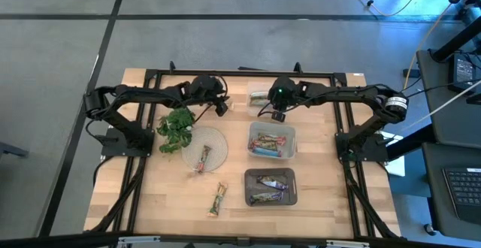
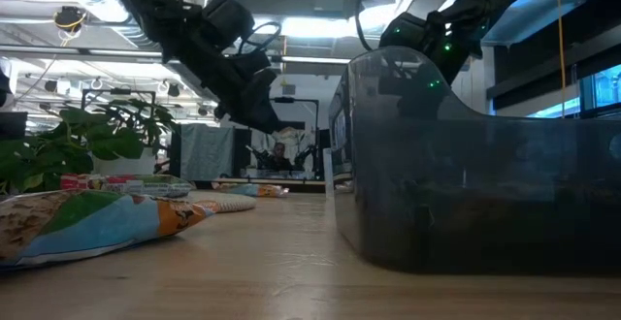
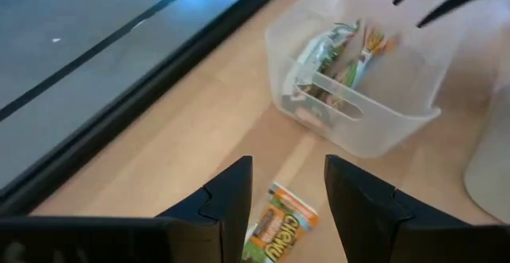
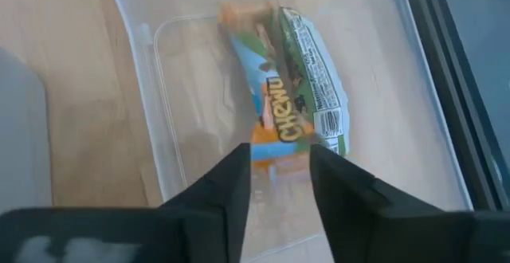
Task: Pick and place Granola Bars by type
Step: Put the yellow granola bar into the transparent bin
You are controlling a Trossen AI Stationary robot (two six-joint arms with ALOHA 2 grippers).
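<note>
You have three bins [image 1: 271, 140] filled; three bars [image 1: 217, 200] remain on the worktop [image 1: 150, 195]. Right claw [image 4: 276, 185] spread over its bin, left claw [image 3: 288, 203] spread above a loose bar.

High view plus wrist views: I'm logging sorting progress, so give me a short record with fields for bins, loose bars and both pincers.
far bin: clear, holds green-and-blue Chewy bars
middle bin: holds several bars
near bin: holds dark-silver bars
loose bars: one on the beige disc, one on the bare table, one under the left pincer
left pincer: open, above a Chewy bar on the table beside the far bin
right pincer: open, over the far bin, holding nothing
plant sprig: beside the disc
</note>
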